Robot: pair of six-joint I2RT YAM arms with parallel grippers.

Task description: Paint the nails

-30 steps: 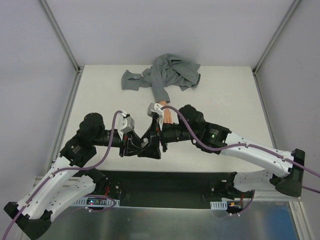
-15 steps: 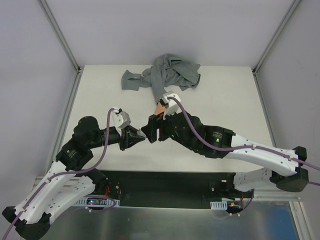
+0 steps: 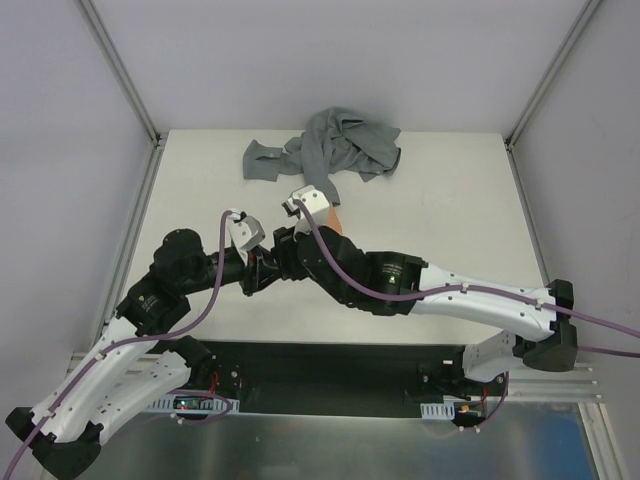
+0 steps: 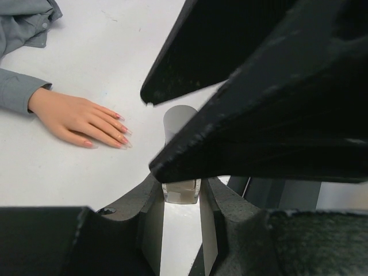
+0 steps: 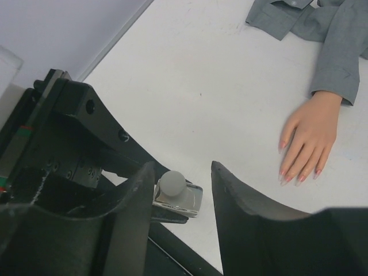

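The peach mannequin hand [image 5: 307, 138] lies flat on the white table, fingers towards the arms, its pink nails [image 5: 299, 178] showing. It also shows in the left wrist view [image 4: 75, 118], with its nails [image 4: 122, 135]. In the top view only a sliver of the hand [image 3: 333, 222] shows beside the right arm. My left gripper [image 4: 181, 190] is shut on a small clear bottle [image 5: 184, 201] with a grey cap [image 5: 172, 183]. My right gripper [image 5: 181, 172] is open, its jaws either side of the cap. The two grippers meet in the top view, left [image 3: 258, 272] and right [image 3: 282, 252].
A crumpled grey shirt [image 3: 335, 150] lies at the back of the table, its sleeve [image 5: 339, 63] running down to the hand's wrist. Metal frame posts [image 3: 120, 70] stand at the table's back corners.
The right arm has moved back over the hand, and its open gripper has come up to the left gripper. Its jaws now stand either side of the bottle cap. The left gripper has shifted slightly.
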